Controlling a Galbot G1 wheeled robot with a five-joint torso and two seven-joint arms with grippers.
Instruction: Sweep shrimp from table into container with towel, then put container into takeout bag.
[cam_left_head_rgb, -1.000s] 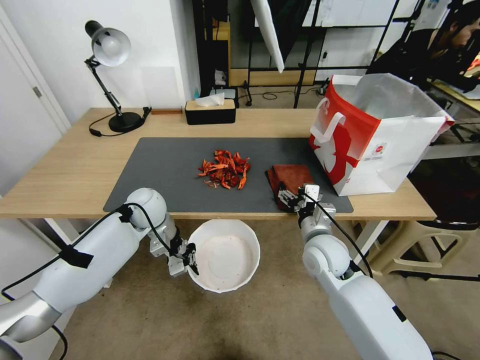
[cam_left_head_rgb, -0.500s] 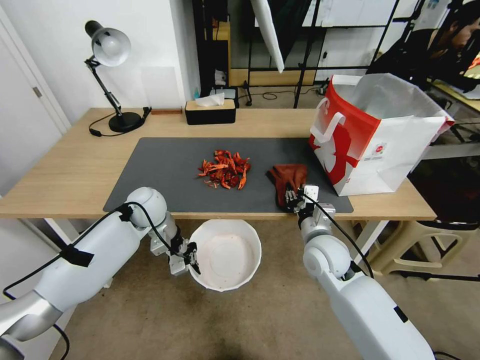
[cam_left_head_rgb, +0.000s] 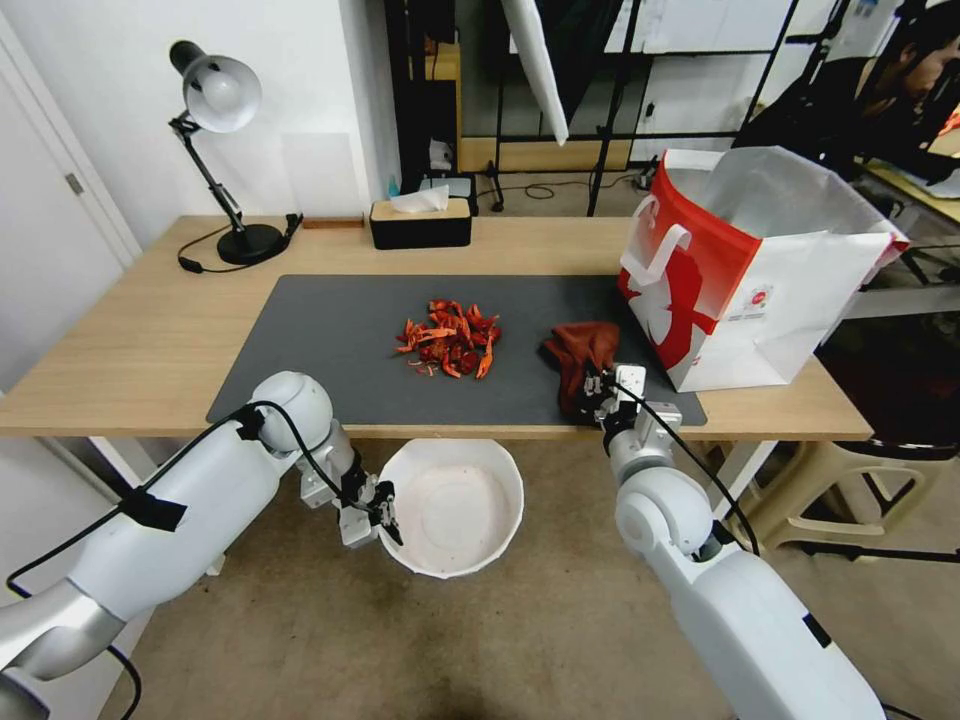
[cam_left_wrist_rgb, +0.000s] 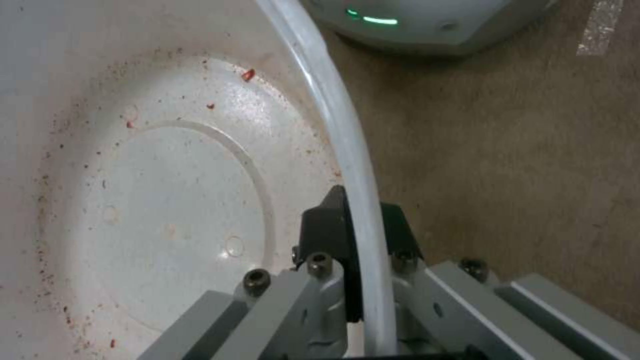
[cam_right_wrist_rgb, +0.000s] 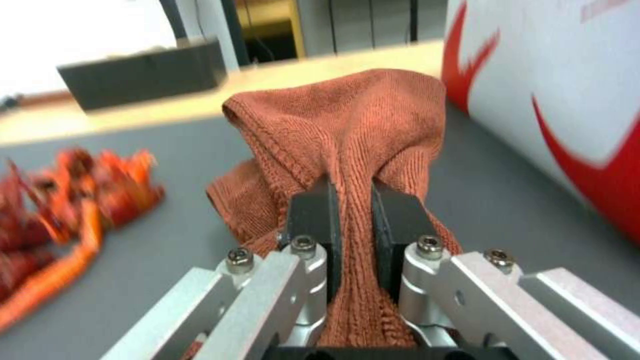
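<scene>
Sweep step pending: right claw clamped on bunched towel beside shrimp; left claw pinched container rim below surface edge; towel needed dragging through heap toward it.

The head view looks forward and down from above and behind both arms, wide enough to take in the whole table, the floor before it and the room behind. The left wrist view sits close behind the left gripper, below the table's edge, facing down into the container and the floor beside it; the head view shares that container. The right wrist view looks low and forward along the mat past the right gripper, very near the towel, and shares with the head view the towel, shrimp and bag.
</scene>
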